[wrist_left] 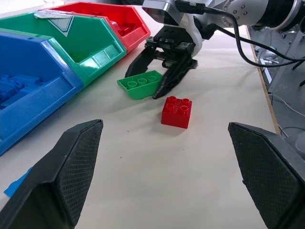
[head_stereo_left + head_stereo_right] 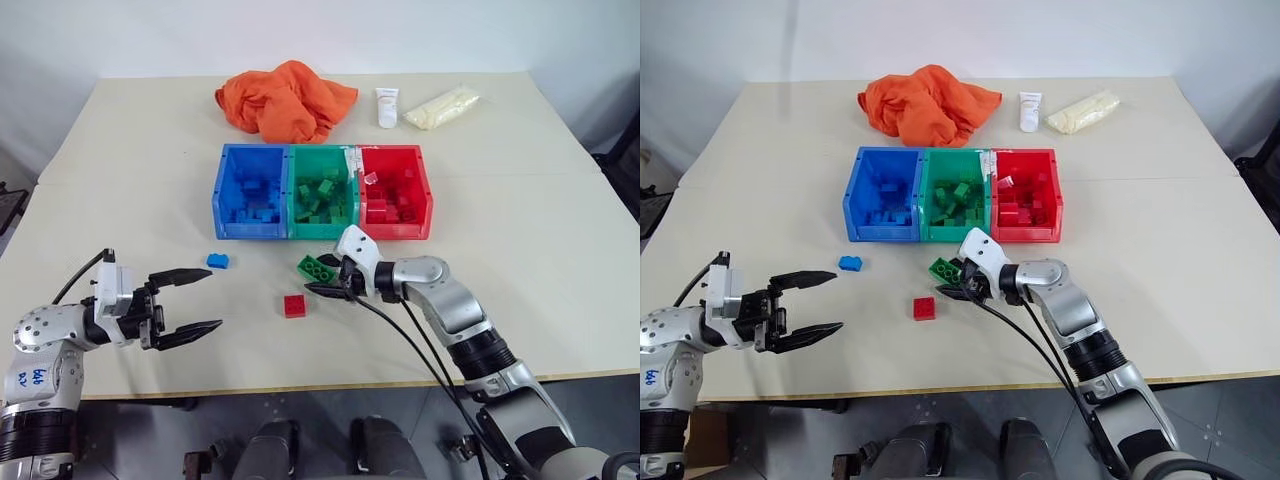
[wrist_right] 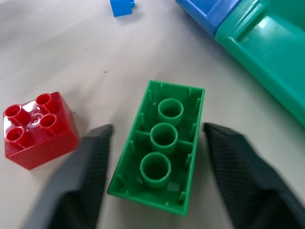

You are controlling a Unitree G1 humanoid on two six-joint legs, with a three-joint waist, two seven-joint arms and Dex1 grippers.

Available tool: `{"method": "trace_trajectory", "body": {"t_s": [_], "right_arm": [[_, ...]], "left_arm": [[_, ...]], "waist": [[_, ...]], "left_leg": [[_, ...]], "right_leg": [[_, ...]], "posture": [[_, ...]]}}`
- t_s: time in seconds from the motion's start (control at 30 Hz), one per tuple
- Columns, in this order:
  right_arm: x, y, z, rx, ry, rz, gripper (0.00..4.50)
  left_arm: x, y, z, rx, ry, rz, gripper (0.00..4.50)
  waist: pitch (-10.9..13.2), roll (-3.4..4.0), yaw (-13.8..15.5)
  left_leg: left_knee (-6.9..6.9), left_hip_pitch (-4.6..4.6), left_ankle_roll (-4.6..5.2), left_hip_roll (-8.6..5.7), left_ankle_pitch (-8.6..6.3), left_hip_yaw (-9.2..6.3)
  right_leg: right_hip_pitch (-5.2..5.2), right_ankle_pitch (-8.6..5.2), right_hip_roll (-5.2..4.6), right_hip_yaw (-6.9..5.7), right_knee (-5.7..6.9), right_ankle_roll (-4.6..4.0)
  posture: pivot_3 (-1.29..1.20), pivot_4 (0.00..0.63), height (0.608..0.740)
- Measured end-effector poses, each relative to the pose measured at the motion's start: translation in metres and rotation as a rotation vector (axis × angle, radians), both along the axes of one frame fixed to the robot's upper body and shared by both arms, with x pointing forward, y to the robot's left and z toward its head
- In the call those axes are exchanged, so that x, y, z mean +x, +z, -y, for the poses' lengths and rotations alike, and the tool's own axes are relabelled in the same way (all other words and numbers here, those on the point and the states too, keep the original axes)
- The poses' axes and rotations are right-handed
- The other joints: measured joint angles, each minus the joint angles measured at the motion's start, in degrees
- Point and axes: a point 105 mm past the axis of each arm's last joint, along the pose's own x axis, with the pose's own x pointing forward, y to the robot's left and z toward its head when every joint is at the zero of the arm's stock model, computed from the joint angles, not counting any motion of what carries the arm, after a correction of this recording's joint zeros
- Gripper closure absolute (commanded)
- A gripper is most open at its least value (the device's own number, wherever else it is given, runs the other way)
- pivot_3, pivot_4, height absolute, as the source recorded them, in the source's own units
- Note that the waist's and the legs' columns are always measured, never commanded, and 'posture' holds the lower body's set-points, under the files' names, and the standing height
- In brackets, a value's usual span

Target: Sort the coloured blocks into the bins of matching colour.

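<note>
While my right hand (image 2: pixel 327 277) sits low at centre frame, its fingers straddle the green block (image 3: pixel 161 151), which lies upside down on the bench (image 2: pixel 520 230) just below the green bin (image 2: pixel 320 190); the fingers stand partly open on either side, and I see a gap to each, so nothing is gripped. Just left of it lies the red block (image 2: pixel 294 306). My left hand (image 2: pixel 190 304), lower left, is spread wide and empty. Nearby lies the blue block (image 2: pixel 217 261), below the blue bin (image 2: pixel 250 192).

Overturned green block (image 3: pixel 162 148) near green bin (image 2: pixel 322 196)
</note>
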Motion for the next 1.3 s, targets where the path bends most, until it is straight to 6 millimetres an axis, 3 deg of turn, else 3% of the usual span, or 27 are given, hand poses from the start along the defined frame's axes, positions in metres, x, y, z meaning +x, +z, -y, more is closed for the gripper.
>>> {"method": "trace_trajectory", "body": {"t_s": [0.07, 0.23, 0.4, 0.5, 0.6, 0.63, 0.67, 0.77, 0.9, 1.03, 1.1, 1.3], "right_arm": [[-0.001, 0.001, 0.000, 0.001, 0.001, 0.007, 3.01], [-0.007, 0.013, 0.005, 0.003, 0.005, 0.038, 3.03], [0.000, 0.063, 0.008, 0.084, -0.021, 0.129, 3.03], [0.020, 0.103, 0.009, 0.129, -0.073, 0.209, 3.03], [0.039, 0.123, 0.007, 0.154, -0.111, 0.238, 3.03], [0.045, 0.123, 0.006, 0.154, -0.121, 0.234, 3.03], [0.052, 0.122, 0.006, 0.146, -0.139, 0.229, 2.30], [0.074, 0.117, 0.009, 0.105, -0.200, 0.200, 1.38], [0.082, 0.121, 0.010, 0.097, -0.207, 0.242, 0.03], [0.077, 0.128, 0.010, 0.112, -0.172, 0.293, 0.03], [0.063, 0.125, 0.017, 0.114, -0.110, 0.312, 0.03], [0.007, 0.080, 0.055, 0.048, 0.061, 0.152, 0.03]], "left_arm": [[0.000, 0.001, 0.000, 0.000, -0.004, 0.001, 0.00], [0.002, -0.002, -0.001, -0.003, -0.007, -0.012, 0.00], [0.007, 0.000, 0.001, -0.002, -0.009, -0.009, 0.00], [0.009, -0.001, 0.006, -0.005, -0.019, -0.007, 0.00], [0.013, -0.003, 0.006, -0.015, -0.016, -0.018, 0.00], [0.014, -0.004, 0.006, -0.016, -0.013, -0.019, 0.00], [0.015, -0.002, 0.007, -0.016, -0.018, -0.009, 0.00], [0.020, 0.002, 0.008, -0.018, -0.022, 0.010, 0.00], [0.021, 0.002, 0.008, -0.020, -0.019, 0.011, 0.00], [0.022, 0.003, 0.009, -0.022, -0.022, 0.020, 0.00], [0.022, 0.002, 0.011, -0.021, -0.029, 0.018, 0.00], [0.023, 0.000, 0.010, -0.019, -0.033, 0.007, 0.00]], "waist": [[0.0, 0.00, 0.0], [0.0, 0.00, 0.1], [0.0, 0.00, 0.0], [0.0, 0.00, -0.1], [0.0, 0.00, -0.1], [0.0, 0.00, -0.2], [0.0, 0.00, -0.2], [0.0, 0.00, -0.3], [0.0, 0.00, -0.5], [0.0, 0.00, -0.8], [0.0, 0.00, -0.5], [0.0, 0.00, 0.3]], "left_leg": [[0.00, 0.00, 0.00, 0.00, 0.00, 0.00], [0.00, 0.00, 0.00, -0.01, 0.00, 0.00], [0.01, -0.01, 0.00, 0.00, 0.00, 0.03], [-0.02, 0.00, 0.00, 0.01, 0.00, 0.07], [-0.05, -0.01, -0.01, 0.01, 0.00, 0.05], [-0.06, -0.01, -0.01, 0.00, 0.00, 0.06], [-0.07, -0.02, -0.01, 0.00, 0.00, 0.07], [-0.05, -0.02, -0.01, -0.01, 0.01, 0.08], [-0.07, -0.02, -0.01, -0.01, 0.01, 0.07], [-0.08, -0.03, -0.01, 0.01, 0.01, 0.07], [-0.05, -0.04, -0.01, 0.00, 0.00, 0.01], [0.03, -0.10, 0.03, -0.02, -0.02, 0.02]], "right_leg": [[0.00, 0.00, 0.00, 0.00, 0.00, 0.00], [0.00, 0.00, 0.00, 0.01, -0.01, 0.00], [-0.01, 0.00, 0.00, 0.02, -0.01, 0.00], [-0.09, 0.00, 0.00, 0.03, 0.07, 0.00], [-0.13, 0.00, 0.00, 0.02, 0.12, 0.00], [-0.15, 0.00, 0.00, 0.02, 0.13, 0.00], [-0.16, 0.00, 0.00, 0.02, 0.12, 0.00], [-0.16, 0.00, -0.01, 0.00, 0.12, 0.00], [-0.17, 0.00, 0.00, 0.00, 0.13, 0.00], [-0.19, 0.00, 0.00, -0.02, 0.14, 0.00], [-0.16, 0.00, 0.00, -0.02, 0.15, 0.00], [-0.08, 0.00, -0.02, -0.02, 0.05, 0.01]], "posture": [[0.00, 0.150, 0.740], [0.00, 0.150, 0.740], [0.00, 0.150, 0.740], [0.00, 0.150, 0.740], [0.00, 0.150, 0.740], [0.00, 0.150, 0.740], [0.00, 0.150, 0.740], [0.00, 0.150, 0.740], [0.00, 0.150, 0.740], [0.00, 0.150, 0.740], [0.00, 0.150, 0.740], [0.00, 0.150, 0.740]]}}
